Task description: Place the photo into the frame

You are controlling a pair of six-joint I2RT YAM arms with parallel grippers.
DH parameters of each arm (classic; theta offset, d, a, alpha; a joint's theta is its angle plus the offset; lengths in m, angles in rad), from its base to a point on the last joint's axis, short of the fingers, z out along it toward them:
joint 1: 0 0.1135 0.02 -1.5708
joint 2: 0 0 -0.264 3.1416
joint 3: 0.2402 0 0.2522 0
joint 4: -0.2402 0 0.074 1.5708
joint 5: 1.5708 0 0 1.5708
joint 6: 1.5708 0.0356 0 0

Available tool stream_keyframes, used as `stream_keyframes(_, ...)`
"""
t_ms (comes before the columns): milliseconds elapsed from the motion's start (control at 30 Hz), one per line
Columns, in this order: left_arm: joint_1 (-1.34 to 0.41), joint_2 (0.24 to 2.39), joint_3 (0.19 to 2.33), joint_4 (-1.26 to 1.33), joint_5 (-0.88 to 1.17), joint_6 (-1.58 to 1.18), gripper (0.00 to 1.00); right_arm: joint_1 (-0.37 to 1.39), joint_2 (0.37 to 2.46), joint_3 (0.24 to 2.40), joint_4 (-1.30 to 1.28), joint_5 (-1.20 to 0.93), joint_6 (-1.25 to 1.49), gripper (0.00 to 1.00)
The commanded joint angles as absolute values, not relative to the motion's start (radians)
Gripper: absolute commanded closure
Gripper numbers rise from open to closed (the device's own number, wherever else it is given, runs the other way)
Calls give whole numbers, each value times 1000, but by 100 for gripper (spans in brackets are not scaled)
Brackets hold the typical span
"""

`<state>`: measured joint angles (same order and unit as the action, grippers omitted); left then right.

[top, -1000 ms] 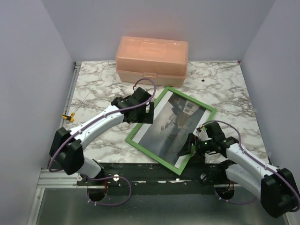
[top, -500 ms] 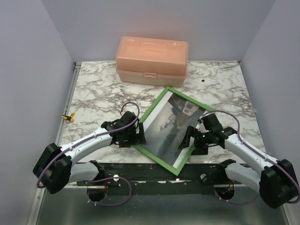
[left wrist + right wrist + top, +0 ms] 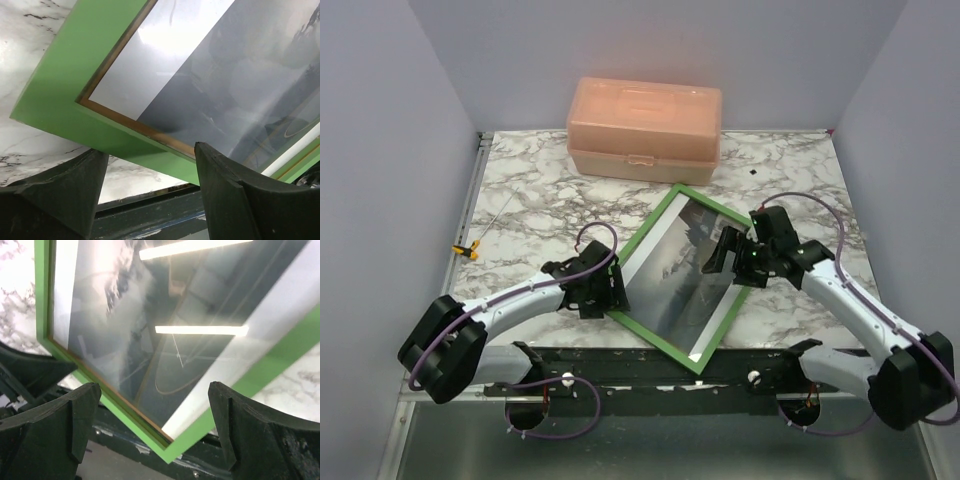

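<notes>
The green frame lies askew on the marble table with the photo, a grey cloudy print with white borders, inside it. My left gripper sits low at the frame's left corner. In the left wrist view the frame and the photo fill the top, and the left gripper is partly closed, with the green edge between its fingers. My right gripper hovers wide open over the photo's right side. The right wrist view shows that gripper above the photo and the frame.
A peach plastic box stands at the back of the table. A thin wire with a yellow tip lies at the left edge. A black rail runs along the near edge, right under the frame's near corner.
The left gripper came back from the frame's upper left side to its left corner and narrowed its jaws. The right gripper moved from the near corner up over the photo. The frame's left corner shifted right.
</notes>
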<state>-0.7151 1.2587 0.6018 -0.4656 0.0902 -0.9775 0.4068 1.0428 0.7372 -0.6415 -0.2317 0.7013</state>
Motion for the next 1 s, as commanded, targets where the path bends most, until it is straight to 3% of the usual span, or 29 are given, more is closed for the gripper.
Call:
stream_keyframes(0, -724, 1326, 565, -390, 90, -998, 34, 409, 1209, 887, -563, -126, 623, 0)
stream_keyframes(433, -726, 1519, 646, -377, 46, -952, 40, 159, 1618, 1202, -421, -71, 505, 0)
stream_keyframes(967, -678, 1636, 760, -415, 18, -839, 42, -66, 1880, 1315, -346, -60, 431, 0)
